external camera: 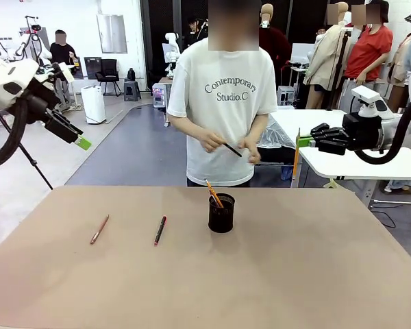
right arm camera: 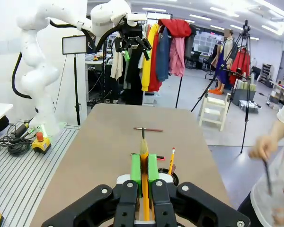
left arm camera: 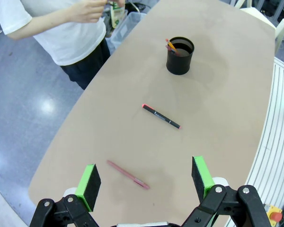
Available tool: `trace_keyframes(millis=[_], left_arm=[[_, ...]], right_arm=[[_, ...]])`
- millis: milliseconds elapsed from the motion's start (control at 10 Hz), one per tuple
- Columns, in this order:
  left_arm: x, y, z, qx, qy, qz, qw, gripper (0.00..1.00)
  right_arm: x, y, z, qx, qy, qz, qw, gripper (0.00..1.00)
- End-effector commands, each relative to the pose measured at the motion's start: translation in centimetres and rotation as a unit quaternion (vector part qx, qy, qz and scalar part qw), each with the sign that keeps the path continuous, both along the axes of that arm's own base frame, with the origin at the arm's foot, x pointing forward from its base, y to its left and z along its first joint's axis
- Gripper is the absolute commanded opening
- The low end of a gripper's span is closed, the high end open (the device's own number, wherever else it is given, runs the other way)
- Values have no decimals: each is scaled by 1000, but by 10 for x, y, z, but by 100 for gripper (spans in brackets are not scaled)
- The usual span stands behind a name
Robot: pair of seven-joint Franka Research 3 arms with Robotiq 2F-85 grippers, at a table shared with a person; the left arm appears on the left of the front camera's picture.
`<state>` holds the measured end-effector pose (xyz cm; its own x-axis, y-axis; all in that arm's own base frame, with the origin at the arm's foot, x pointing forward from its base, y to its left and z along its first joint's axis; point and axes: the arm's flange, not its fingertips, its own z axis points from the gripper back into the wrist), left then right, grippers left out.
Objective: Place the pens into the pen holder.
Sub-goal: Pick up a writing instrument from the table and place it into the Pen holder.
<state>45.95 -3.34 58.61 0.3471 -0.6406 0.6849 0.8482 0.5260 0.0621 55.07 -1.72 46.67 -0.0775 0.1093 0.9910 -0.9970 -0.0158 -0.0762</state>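
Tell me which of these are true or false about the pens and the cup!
1. The small black mesh pen holder is empty. False: an orange pencil stands in it.
2. The right gripper is shut on a yellow pencil. True.
3. The black pen with a red end lies on the brown table. True.
4. The left gripper holds the copper-brown pen. False: it is open, and that pen lies on the table.
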Motion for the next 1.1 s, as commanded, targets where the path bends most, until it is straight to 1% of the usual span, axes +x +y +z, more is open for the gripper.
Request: trace_keyframes(millis=[0, 1000], left_arm=[[0, 1, 1, -1, -1, -3, 1000, 100], [0, 1, 1, -1, -1, -3, 1000, 100]], right_arm=[[-4, 0, 1, 0, 4, -1, 1000, 0], [-4, 0, 1, 0, 4, -1, 1000, 0]])
